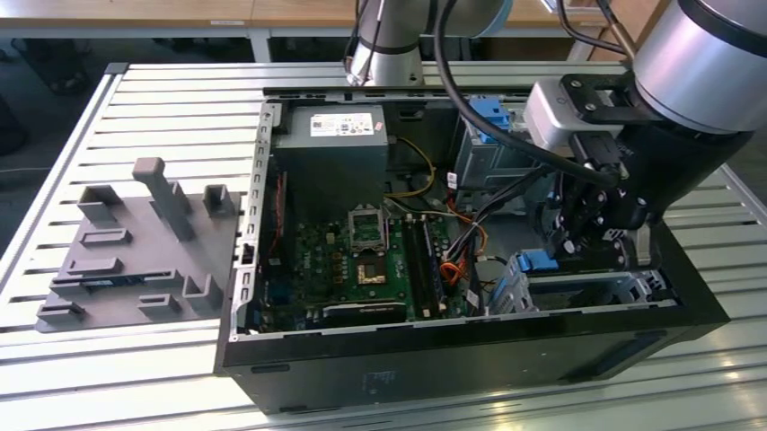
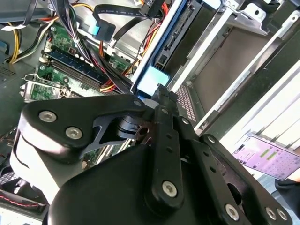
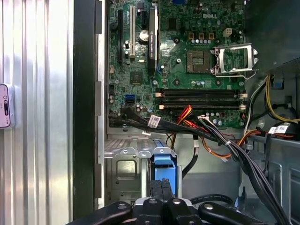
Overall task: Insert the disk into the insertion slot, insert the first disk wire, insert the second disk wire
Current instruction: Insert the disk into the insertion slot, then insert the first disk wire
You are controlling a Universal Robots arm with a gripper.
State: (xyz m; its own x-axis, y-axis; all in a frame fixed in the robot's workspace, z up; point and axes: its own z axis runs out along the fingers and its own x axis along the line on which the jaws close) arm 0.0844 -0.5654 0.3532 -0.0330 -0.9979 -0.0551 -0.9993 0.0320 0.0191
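Exterior view shows me the arm [image 1: 695,54] reaching down into the open computer case [image 1: 480,368], at about 3 o'clock from the motherboard [image 1: 359,251]. The insertion slot [image 1: 587,292] sits in that corner.

In the first wrist view, the gripper [image 3: 162,187] is at the blue end of the disk [image 3: 164,166]. Its fingers [image 3: 157,190] lie pressed close together there and, as far as I can judge, they pinch the carrier's end tab. In the second wrist view the disk stands on its edge along the wall of the cage, with part of its length inside the bay.

I judge that the first step, seating the disk, is in hand and not finished. Neither wire looks plugged into the disk: the flat black cable [image 2: 101,28] with the light blue plug lies loose over the board. To my mind, the move calls for keeping the carrier parallel to the cage wall and pushing straight, because a small tilt could jam it. It also calls for keeping the loose cables away from the mouth of the bay.

The case lies on a slatted metal table [image 1: 120,135]. A grey fixture block [image 1: 132,260] with upright posts stands at 9 o'clock from the case, and wooden desks [image 1: 180,13] are at 12 o'clock. A phone [image 3: 4,105] rests on the slats beside the case.
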